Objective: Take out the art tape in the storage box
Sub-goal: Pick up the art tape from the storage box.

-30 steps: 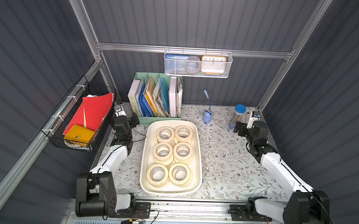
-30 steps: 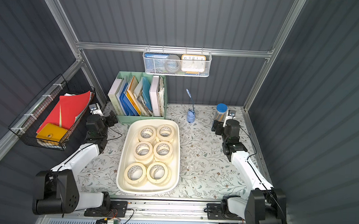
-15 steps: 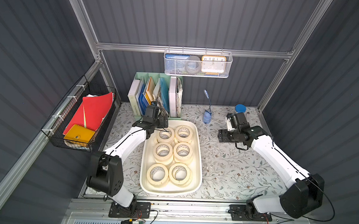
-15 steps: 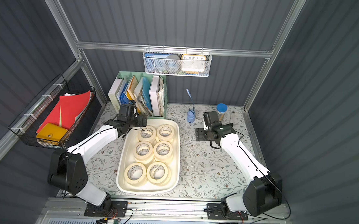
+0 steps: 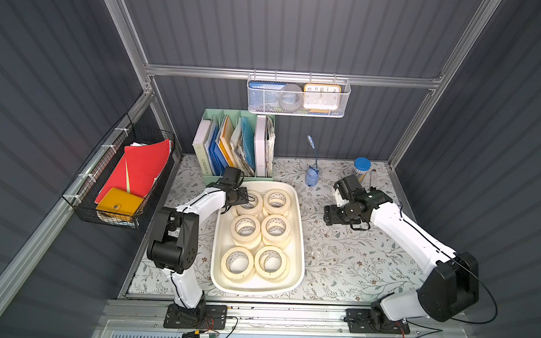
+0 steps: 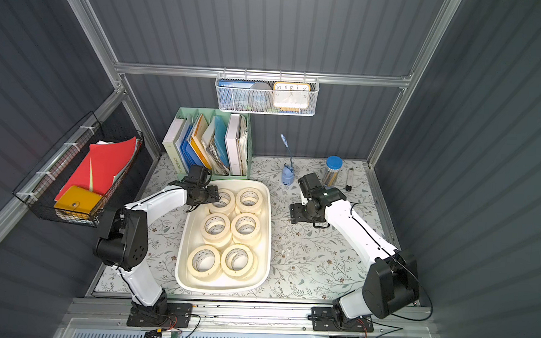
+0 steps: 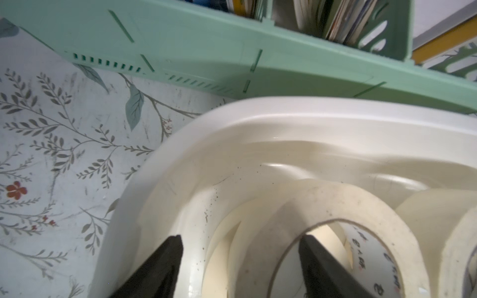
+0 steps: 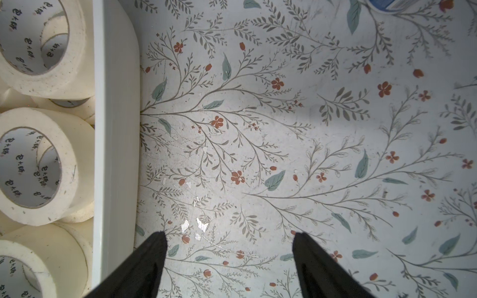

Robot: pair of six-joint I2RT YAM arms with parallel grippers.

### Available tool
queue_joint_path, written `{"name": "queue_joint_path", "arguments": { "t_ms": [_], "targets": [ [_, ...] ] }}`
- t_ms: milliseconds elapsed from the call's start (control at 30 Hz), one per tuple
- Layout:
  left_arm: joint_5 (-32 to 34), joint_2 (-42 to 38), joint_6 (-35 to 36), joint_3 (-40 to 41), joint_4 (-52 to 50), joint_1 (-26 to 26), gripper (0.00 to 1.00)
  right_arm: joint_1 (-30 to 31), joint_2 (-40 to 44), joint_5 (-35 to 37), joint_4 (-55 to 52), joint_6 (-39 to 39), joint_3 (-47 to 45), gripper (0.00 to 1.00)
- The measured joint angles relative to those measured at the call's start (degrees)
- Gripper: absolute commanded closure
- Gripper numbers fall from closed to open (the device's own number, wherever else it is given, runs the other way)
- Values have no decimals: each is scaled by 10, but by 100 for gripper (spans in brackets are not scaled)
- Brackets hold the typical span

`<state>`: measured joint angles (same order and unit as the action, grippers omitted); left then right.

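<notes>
Now your left gripper [image 7: 240,237] straddles the wall of one tape [image 7: 322,203] in the box [image 7: 232,123], jaws apart; your right gripper [image 8: 228,233] hangs open over the mat [image 8: 335,129].

Left tool [image 5: 245,198] at rearmost art tape [image 5: 255,211] inside storage box [image 5: 301,238].
</notes>
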<state>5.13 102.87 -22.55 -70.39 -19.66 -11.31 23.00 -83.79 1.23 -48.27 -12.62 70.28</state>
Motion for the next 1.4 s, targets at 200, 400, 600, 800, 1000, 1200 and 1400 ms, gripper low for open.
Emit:
{"name": "queue_joint_path", "arguments": {
  "t_ms": [200, 400, 600, 800, 1000, 1200, 1400],
  "targets": [
    [-19, 22, -8, 0, 7, 0, 61, 1, 0, 1, -3, -2, 0, 22],
    [-11, 25, -7, -4, -3, 0, 80, 9, 0, 1, -24, -5, 13, 26],
    [25, 24, 12, -44, -45, 0, 80, 61, -43, 12, -67, -19, 129, 26],
    [49, -4, 24, -83, -61, -39, 80, 117, -122, -11, -70, -47, 262, 29],
    [54, -10, 24, -115, -70, -99, 80, 140, -198, -43, -42, -75, 347, 29],
    [57, -10, 24, -125, -77, -121, 80, 150, -263, -69, -17, -89, 392, 29],
    [58, -10, 24, -130, -83, -131, 80, 151, -310, -75, 1, -97, 413, 32]
  ]
}}
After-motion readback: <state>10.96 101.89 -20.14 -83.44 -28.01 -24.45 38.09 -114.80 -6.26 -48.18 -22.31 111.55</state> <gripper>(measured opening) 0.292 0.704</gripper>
